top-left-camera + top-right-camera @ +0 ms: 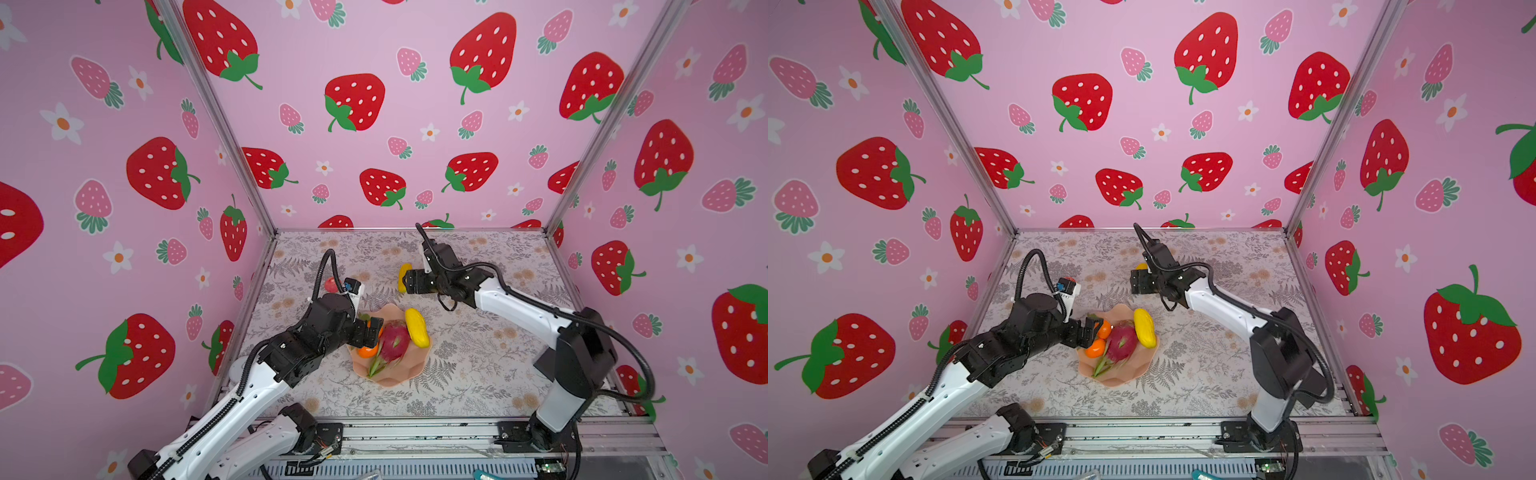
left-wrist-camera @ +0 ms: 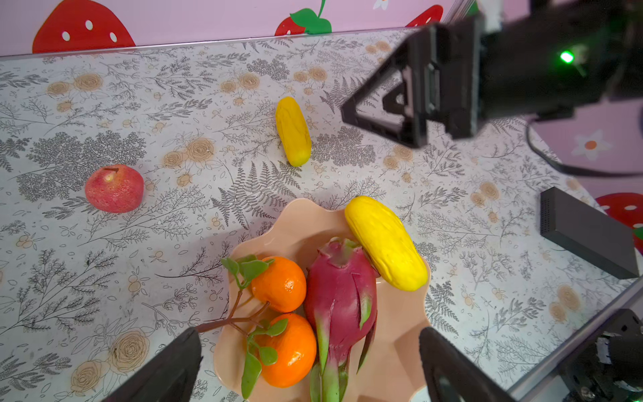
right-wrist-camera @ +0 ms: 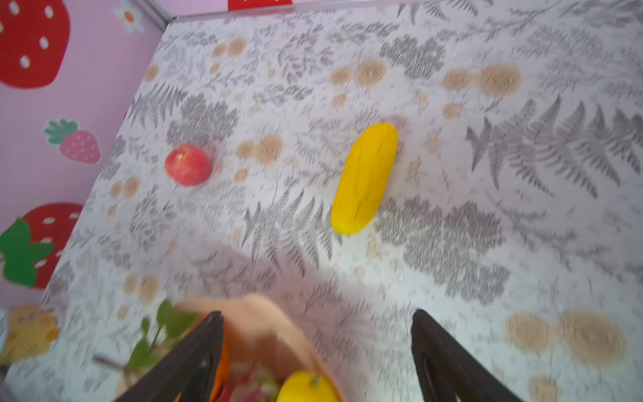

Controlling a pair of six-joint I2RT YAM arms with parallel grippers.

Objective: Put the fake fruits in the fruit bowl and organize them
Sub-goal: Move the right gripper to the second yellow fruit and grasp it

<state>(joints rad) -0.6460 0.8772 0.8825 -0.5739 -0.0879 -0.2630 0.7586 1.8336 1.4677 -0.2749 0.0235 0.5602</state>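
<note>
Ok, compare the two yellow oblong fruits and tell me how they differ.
The yellow fruit in the bowl sits at the rim of the peach bowl; the yellow fruit on the table lies outside it, on the floral table. The first lies against the dragon fruit; the second touches no other fruit. Both are yellow, oblong and bumpy.

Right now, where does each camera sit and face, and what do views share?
Top views: high in front, looking down toward the back wall; both arms, bowl.
Left wrist: above the bowl, facing the loose yellow fruit and red fruit; open left gripper, right gripper.
Right wrist: by the bowl, facing the same two fruits; open right gripper.
Shared: those fruits.
</note>
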